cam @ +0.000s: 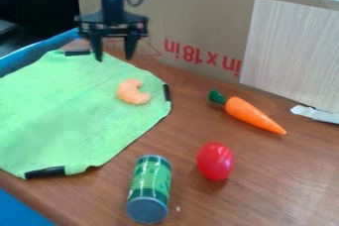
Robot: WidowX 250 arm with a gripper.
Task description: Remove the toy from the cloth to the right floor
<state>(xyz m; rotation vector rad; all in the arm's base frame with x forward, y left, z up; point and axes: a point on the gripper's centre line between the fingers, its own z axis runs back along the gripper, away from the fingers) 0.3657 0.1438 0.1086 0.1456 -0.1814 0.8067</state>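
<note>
Wood-grain tabletop point(265, 185) carries all items. Cardboard panel point(192, 17) stands along its far side. Green cloth point(59, 111) lies spread at left, black clips at its edges. Gripper point(114, 59) hangs over the cloth's far edge, fingers released and parted. Green can point(149, 185) lies near the cloth; orange carrot point(255, 116) and red oval piece point(215, 161) lie right of it. Curved orange toy point(126, 91) rests on the cloth, near its right corner.

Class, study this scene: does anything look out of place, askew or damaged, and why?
The green can lies on its side rather than standing, and the red lettering on the cardboard behind is upside down. Nothing looks clearly spilled or broken.
</note>
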